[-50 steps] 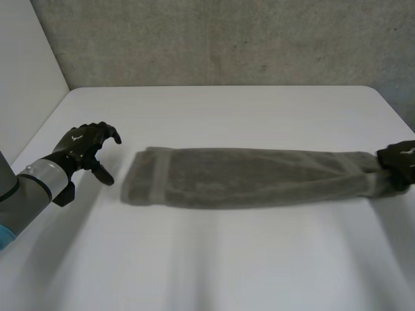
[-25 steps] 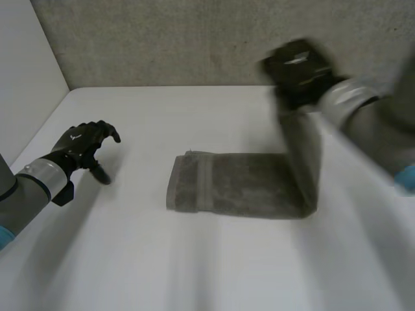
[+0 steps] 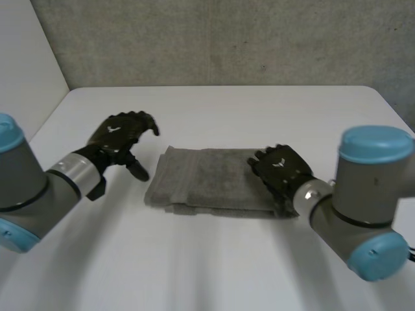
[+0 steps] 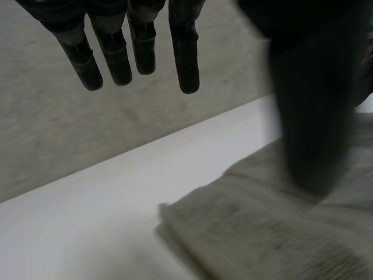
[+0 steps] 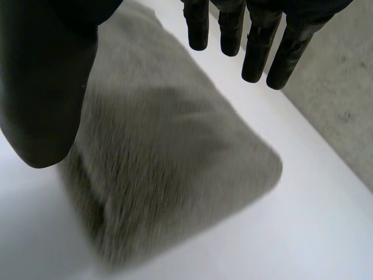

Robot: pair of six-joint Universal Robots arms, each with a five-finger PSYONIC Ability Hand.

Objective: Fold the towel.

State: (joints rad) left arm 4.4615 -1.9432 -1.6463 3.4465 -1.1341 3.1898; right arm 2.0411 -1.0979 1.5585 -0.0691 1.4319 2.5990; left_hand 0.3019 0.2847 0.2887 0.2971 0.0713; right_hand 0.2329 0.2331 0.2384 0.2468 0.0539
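Note:
The grey towel (image 3: 207, 178) lies folded double on the white table (image 3: 214, 265), its two short ends stacked at its left end. My right hand (image 3: 279, 170) hovers over the towel's right end, at the fold. In the right wrist view its fingers (image 5: 256, 46) are straight and apart from the thumb, with the towel (image 5: 175, 157) lying flat under the palm and nothing held. My left hand (image 3: 117, 137) floats just off the towel's left end, open. Its straight fingers (image 4: 183, 52) hang above the table beside the towel's corner (image 4: 250, 233).
A grey concrete wall (image 3: 214, 39) runs along the table's far edge. A white panel (image 3: 26, 71) stands at the left. Bare tabletop lies in front of the towel and behind it.
My right hand lifted the towel's right end, carried it leftward over the other half and let go, halving the towel's length. My left hand has moved in toward the towel's left end.

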